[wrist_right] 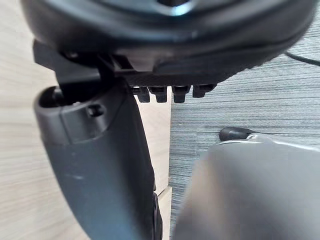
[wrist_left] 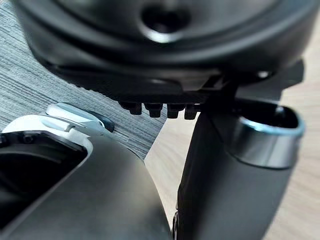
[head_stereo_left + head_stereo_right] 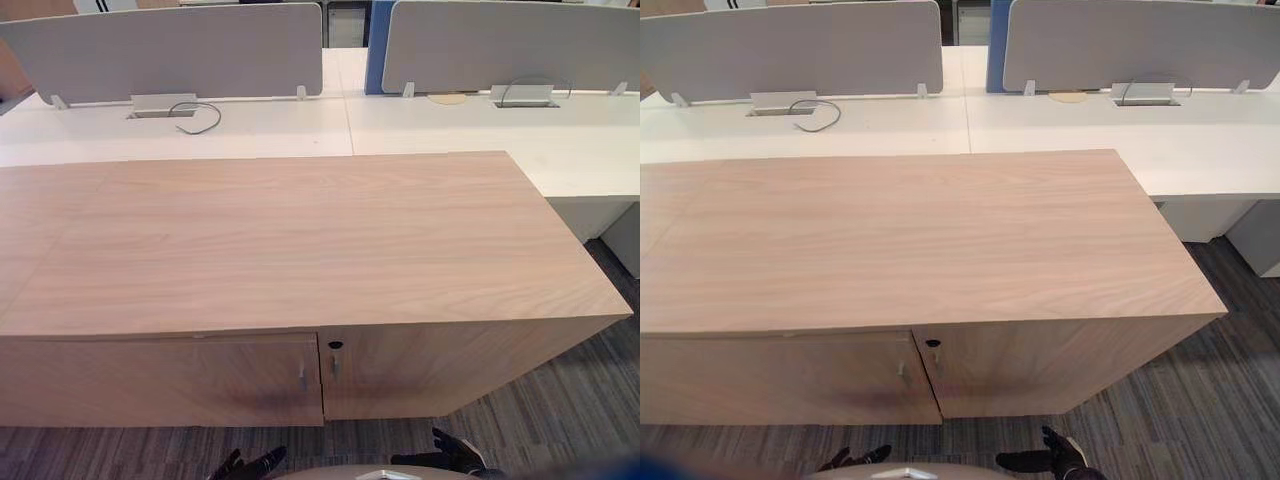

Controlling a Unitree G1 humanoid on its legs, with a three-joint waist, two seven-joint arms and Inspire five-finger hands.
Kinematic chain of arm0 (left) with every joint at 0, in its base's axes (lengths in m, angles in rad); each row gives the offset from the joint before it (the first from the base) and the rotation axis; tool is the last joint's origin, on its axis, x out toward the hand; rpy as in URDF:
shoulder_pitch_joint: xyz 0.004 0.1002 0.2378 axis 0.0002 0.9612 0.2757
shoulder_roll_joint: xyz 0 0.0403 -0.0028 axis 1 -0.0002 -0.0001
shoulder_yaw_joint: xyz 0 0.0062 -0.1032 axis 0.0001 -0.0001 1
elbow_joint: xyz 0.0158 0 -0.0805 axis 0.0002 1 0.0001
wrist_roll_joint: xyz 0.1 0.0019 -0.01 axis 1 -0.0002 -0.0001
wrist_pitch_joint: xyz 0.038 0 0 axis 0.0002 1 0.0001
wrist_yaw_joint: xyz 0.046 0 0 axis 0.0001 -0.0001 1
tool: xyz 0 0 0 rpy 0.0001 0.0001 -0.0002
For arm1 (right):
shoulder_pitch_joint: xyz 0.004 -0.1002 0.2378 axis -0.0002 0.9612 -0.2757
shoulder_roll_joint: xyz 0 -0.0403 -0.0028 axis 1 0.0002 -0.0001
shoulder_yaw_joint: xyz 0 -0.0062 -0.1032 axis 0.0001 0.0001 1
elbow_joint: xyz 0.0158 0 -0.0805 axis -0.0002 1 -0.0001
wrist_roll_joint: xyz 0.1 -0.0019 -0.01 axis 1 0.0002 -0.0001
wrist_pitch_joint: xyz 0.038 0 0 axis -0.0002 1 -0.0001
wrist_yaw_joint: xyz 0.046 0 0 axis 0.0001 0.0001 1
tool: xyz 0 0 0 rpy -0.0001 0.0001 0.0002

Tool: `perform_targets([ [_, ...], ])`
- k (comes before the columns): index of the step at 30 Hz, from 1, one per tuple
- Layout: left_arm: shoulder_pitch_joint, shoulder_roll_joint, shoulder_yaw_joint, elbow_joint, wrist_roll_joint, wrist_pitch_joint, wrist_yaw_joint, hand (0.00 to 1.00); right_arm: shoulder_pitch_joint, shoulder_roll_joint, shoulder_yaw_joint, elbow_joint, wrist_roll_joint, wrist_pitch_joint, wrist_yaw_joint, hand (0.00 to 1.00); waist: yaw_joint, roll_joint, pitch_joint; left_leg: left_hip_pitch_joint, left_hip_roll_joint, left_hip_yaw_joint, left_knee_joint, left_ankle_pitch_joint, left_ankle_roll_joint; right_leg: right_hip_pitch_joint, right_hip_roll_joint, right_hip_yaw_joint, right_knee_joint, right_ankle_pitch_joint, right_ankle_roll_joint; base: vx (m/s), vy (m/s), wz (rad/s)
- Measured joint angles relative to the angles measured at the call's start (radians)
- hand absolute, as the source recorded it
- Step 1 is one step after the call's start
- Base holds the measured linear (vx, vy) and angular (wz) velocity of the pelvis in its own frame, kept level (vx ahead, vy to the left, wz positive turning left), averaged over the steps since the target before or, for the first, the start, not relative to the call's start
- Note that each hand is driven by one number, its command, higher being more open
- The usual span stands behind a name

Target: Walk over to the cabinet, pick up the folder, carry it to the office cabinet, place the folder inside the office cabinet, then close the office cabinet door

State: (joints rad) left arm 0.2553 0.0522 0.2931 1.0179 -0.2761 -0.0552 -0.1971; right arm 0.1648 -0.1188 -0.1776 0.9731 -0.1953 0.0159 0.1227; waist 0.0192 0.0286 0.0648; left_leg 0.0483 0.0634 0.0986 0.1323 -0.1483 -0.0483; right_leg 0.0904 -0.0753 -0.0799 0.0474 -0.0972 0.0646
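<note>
A low light-wood cabinet (image 3: 300,240) stands right in front of me. Its two front doors, the left one (image 3: 180,380) and the right one (image 3: 420,370), are both closed. Small metal handles (image 3: 302,372) flank the seam between them, and a dark keyhole (image 3: 335,346) sits above those. My left hand (image 2: 160,75) hangs low by the cabinet front, its fingers (image 2: 155,108) relaxed and holding nothing. My right hand (image 1: 170,55) hangs the same way with its thumb (image 1: 110,165) against the wood background, and it holds nothing either.
White desks (image 3: 450,130) stand behind the cabinet, with grey divider screens (image 3: 170,50) and a loose cable (image 3: 200,115) on them. Grey striped carpet (image 3: 570,400) runs along the cabinet's base and past its right end.
</note>
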Motion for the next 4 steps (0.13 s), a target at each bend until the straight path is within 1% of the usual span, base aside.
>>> perform_targets([
  [2,-0.003,-0.005,0.007,0.008,0.000,-0.002,0.013,1.00,0.005,-0.003,-0.006,0.027,0.000,0.003,-0.006,1.00,0.001,0.002,-0.003,0.023,0.002,-0.004,-0.048,0.026,-0.005,0.004,0.000,-0.009,-0.001,0.001,-0.001,0.00,-0.051,0.08],
  [4,-0.003,-0.005,0.007,0.012,0.002,-0.002,0.038,1.00,0.007,0.002,-0.026,0.043,0.001,0.001,-0.015,1.00,-0.005,-0.001,-0.002,0.046,0.004,-0.015,-0.103,0.062,-0.010,0.015,0.005,-0.031,-0.010,0.005,-0.008,-0.02,-0.074,0.14],
])
